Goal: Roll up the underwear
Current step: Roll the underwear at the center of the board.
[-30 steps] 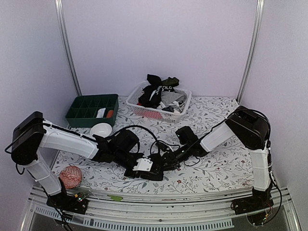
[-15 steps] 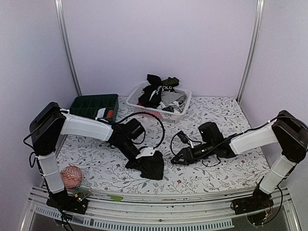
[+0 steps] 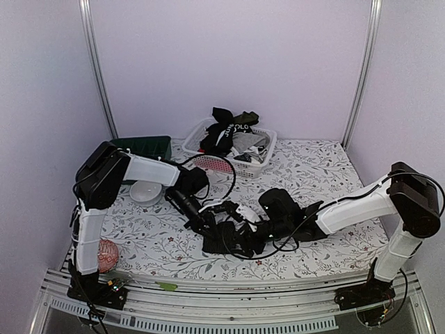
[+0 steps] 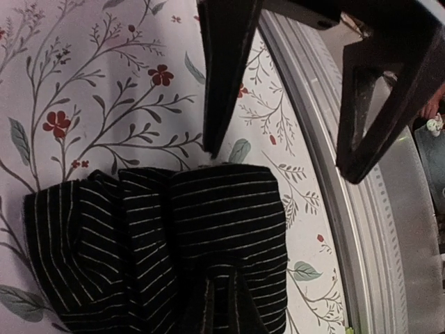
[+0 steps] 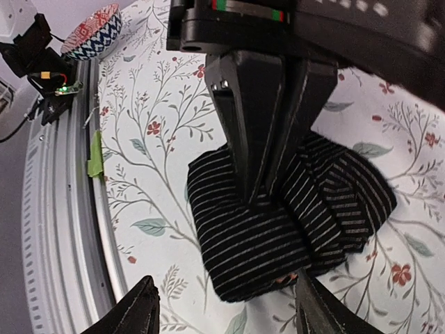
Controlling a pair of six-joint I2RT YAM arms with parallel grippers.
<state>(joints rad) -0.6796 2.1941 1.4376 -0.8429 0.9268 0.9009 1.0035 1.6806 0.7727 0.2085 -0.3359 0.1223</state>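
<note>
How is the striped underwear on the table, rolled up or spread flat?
Rolled up: the striped underwear lies as a compact bundle with layered folds, not flat on the table.

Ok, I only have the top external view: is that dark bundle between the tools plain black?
Observer: No. The left wrist view shows the underwear black with thin pale stripes, folded over itself.
Operator: Is anything holding it?
Observer: Yes. In the right wrist view the left tool is shut, its tips pinched into a fold.
Operator: And the other arm?
Observer: The right tool is open, fingers well apart, gripping nothing.
</note>
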